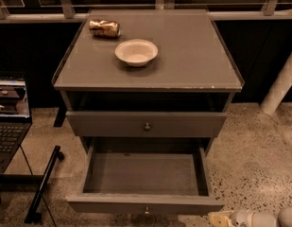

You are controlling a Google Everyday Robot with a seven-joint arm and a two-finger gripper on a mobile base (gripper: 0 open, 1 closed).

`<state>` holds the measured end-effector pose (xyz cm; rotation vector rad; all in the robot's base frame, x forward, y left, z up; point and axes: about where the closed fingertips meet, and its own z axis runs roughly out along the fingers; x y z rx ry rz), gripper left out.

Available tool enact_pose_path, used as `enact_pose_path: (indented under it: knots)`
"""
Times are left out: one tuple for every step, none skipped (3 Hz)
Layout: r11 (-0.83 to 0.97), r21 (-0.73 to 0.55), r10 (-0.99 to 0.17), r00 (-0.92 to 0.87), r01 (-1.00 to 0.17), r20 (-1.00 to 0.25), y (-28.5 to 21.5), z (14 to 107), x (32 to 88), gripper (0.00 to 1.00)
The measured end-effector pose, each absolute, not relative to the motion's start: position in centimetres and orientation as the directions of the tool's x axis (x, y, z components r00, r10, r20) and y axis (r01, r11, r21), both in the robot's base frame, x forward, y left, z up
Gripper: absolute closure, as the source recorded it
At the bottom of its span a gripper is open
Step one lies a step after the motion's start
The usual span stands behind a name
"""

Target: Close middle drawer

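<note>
The tool [220, 218] sat at the bottom edge of the camera view, low and to the right. Only its pale tip and the rounded white parts behind it showed, and whether it was apart or together could not be told. It lay just below the right end of the middle drawer's front panel, and contact between the two could not be made out. The middle drawer [143, 175] stood pulled well out toward the camera. It was wide, shallow and grey, with a plain grey inside and a low flat front panel carrying one small round knob [146, 211] at its centre. Above it sat one upper drawer [183, 124] with a taller grey front and a second knob [147, 126], so two drawers and two knobs were in sight. That drawer stood nearly flush with the cabinet, under a dark open gap. On the grey counter [193, 56] were one white bowl [136, 52], upright near the middle, and one gold can [104, 28] on its side toward the back left corner, the two apart. One open laptop [9, 122] stood to the left of the cabinet with one black bar [44, 183] angled across the speckled floor [259, 160] below it. One white post [280, 86] leaned at the right.
</note>
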<state>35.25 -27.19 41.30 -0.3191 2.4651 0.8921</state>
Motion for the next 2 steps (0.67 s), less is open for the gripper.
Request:
enact_pose_path:
  knots:
    - [0.748,0.519,-0.076,-0.830,-0.414,-0.552,-25.7,42.0,37.5,1.00]
    - [0.742,0.513,-0.088,-0.822,-0.431,-0.563,-24.9,42.3,38.7,1.00]
